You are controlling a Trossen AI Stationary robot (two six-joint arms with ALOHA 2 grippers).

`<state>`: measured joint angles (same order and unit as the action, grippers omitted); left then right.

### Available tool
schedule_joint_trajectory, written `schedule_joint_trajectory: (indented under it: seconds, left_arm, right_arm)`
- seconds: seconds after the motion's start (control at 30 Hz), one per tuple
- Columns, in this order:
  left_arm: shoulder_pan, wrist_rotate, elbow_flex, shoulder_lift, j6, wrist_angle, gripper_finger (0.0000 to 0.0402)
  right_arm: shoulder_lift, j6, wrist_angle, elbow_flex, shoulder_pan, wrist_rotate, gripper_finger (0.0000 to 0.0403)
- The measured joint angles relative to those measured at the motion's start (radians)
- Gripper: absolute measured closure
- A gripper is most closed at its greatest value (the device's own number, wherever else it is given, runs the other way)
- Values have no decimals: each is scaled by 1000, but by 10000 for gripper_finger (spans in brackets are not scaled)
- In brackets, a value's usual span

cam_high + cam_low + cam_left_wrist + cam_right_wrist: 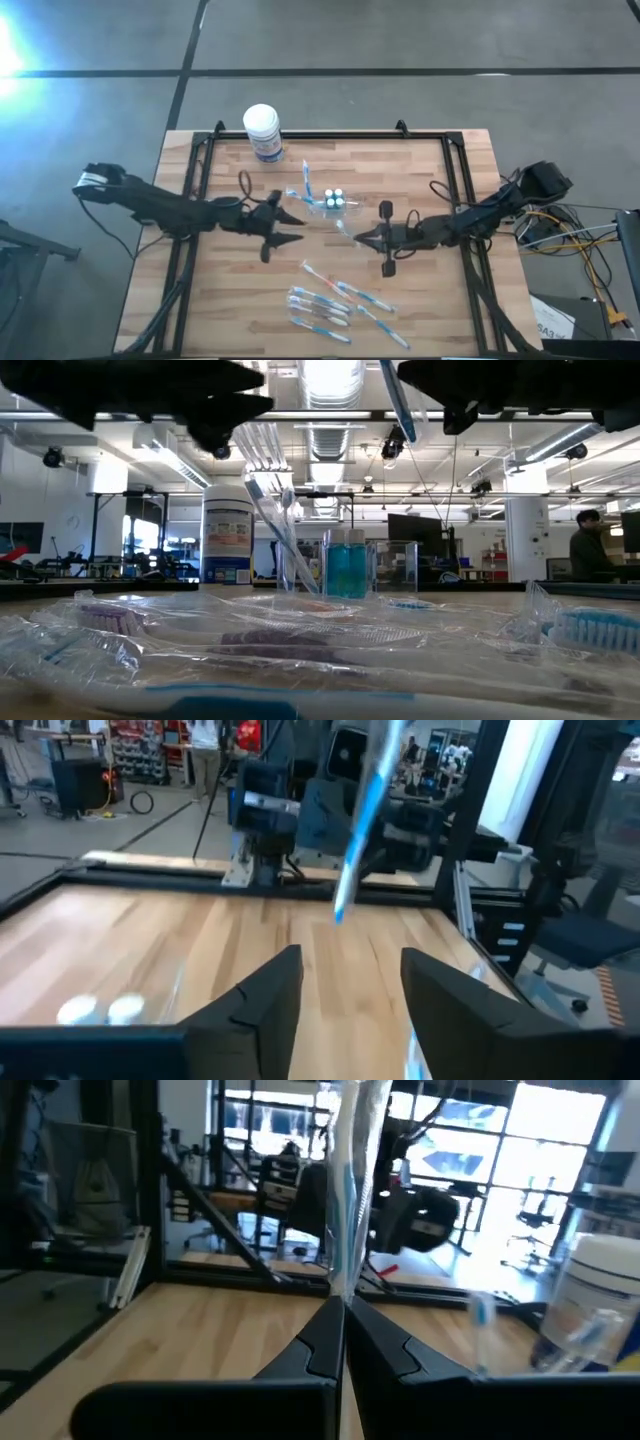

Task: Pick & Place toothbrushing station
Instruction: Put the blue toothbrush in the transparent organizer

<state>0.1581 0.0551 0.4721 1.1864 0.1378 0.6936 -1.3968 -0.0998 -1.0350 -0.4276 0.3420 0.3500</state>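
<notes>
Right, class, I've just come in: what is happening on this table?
Two robot arms are stocking a clear cup with wrapped toothbrushes. The right claw is shut on a toothbrush, held upright above the table. The left claw is open and empty near the cup. More toothbrushes lie on the table's near side.

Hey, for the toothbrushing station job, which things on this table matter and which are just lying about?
Part of the job:
- clear cup with toothbrushes standing in it
- wrapped toothbrush held in the shut right pincer
- loose toothbrushes on the table's near side
- small white-capped pieces
- left pincer, open, beside the cup

Just lying about:
- white-lidded tub at the back edge
</notes>
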Motion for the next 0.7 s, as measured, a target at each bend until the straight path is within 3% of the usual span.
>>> schedule_joint_trajectory:
  seconds: [0.33,0.7]
  left_arm:
    - [2,-29,244,210,-31,14,223]
    - [11,-91,290,284,-31,21,225]
  right_arm:
    - [-125,-37,7,-106,-16,-15,395]
    - [-176,-51,5,-152,-26,-10,395]
